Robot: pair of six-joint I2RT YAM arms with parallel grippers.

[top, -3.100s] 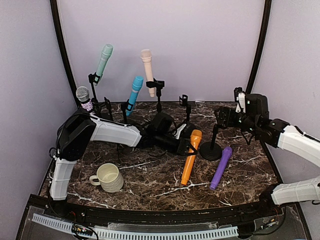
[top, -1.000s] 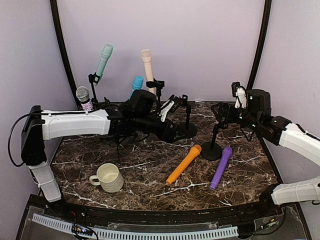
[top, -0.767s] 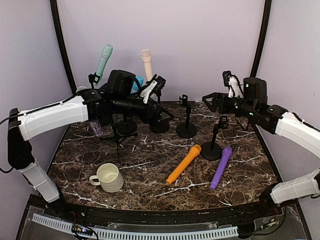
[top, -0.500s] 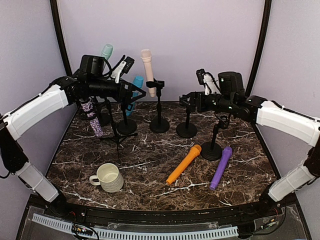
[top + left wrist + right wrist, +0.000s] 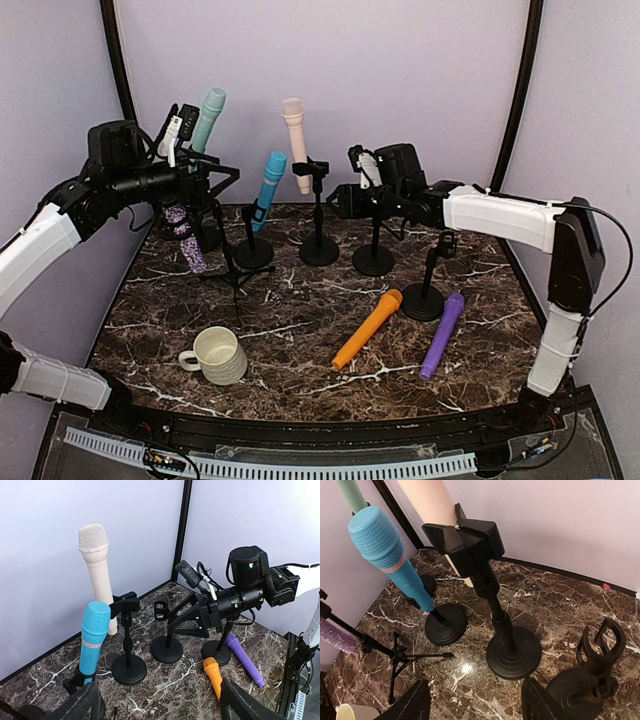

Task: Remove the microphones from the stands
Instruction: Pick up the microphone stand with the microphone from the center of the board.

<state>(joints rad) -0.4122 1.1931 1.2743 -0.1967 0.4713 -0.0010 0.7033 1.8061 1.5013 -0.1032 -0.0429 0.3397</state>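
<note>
A cream microphone (image 5: 294, 140) stands clipped in a black stand (image 5: 319, 250) at the back middle. It shows close up as the cream microphone (image 5: 427, 497) in its clip (image 5: 465, 537). A blue microphone (image 5: 270, 180) and a mint microphone (image 5: 208, 115) sit in stands to its left. My right gripper (image 5: 335, 195) hovers open just right of the cream microphone's stand, holding nothing; in its own view the right gripper (image 5: 475, 705) is above the stand base (image 5: 514, 652). My left gripper (image 5: 215, 175) is raised and open beside the mint microphone, empty.
An orange microphone (image 5: 367, 328) and a purple microphone (image 5: 442, 335) lie on the marble table (image 5: 300, 300). Two stands with bare clips (image 5: 373, 240) (image 5: 425, 290) are at the right. A glittery purple microphone (image 5: 180, 225) on a tripod and a cream mug (image 5: 215, 355) are at the left.
My left arm swung up and to the left, away from the orange microphone lying on the table. My right arm reached left to the cream microphone's stand, its jaws narrowing.
</note>
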